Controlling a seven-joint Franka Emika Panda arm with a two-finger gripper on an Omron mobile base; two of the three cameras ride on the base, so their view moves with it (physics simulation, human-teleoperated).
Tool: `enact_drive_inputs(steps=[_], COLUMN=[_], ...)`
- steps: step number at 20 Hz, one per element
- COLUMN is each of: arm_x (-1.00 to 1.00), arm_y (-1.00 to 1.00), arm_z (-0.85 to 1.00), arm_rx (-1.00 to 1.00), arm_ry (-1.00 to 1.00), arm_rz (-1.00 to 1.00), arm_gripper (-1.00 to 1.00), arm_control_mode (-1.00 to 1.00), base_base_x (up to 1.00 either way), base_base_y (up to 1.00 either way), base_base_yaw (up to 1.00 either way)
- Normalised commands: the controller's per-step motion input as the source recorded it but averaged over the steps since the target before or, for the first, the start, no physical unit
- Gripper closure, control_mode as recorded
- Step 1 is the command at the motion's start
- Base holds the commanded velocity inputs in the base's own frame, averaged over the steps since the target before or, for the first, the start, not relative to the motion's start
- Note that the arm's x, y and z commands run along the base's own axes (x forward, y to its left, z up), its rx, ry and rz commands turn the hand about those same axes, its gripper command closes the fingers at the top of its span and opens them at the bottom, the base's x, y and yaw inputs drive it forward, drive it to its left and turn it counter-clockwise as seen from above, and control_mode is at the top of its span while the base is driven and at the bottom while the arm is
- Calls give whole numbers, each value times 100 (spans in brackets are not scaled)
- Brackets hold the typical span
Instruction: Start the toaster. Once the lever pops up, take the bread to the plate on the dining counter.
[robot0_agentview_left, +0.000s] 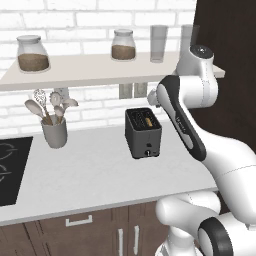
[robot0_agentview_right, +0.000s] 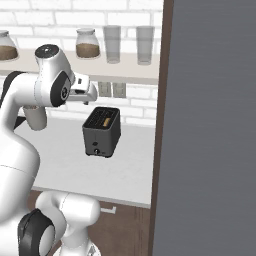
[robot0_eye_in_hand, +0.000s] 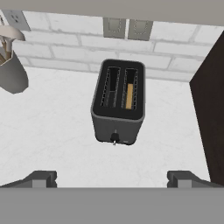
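The dark grey toaster (robot0_eye_in_hand: 117, 107) stands on the pale worktop (robot0_agentview_left: 100, 170) near the brick wall, also seen from both base cameras (robot0_agentview_left: 143, 132) (robot0_agentview_right: 102, 132). A tan slice of bread (robot0_eye_in_hand: 129, 96) sits down in its right slot (robot0_agentview_left: 148, 121). The small dark lever (robot0_eye_in_hand: 114, 138) sticks out low on the narrow face turned toward me. My gripper (robot0_eye_in_hand: 111, 178) hovers above and in front of the toaster, open, with nothing between its fingertips (robot0_eye_in_hand: 41, 178). The plate and the dining counter are out of view.
A grey utensil cup (robot0_agentview_left: 55, 134) with spoons stands left of the toaster, and a black hob (robot0_agentview_left: 10, 170) lies further left. A shelf (robot0_agentview_left: 100, 67) with jars and glasses hangs above. A tall dark panel (robot0_agentview_right: 210, 125) rises right of the toaster.
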Motion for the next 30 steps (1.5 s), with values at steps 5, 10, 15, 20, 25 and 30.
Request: enact_drive_inputs(steps=[5,10,15,20,25,30], arm_x=[0,0,0,0,0,0], arm_y=[0,0,0,0,0,0], arm_z=[0,0,0,0,0,0], arm_rx=[0,0,0,0,0,0], arm_ry=[0,0,0,0,0,0], arm_rz=[0,0,0,0,0,0], arm_gripper=[-100,-100,-100,-100,-100,-100], arm_control_mode=[-100,-100,-100,-100,-100,-100], base_base_x=[0,0,0,0,0,0], base_base_y=[0,0,0,0,0,0], base_base_yaw=[0,0,0,0,0,0])
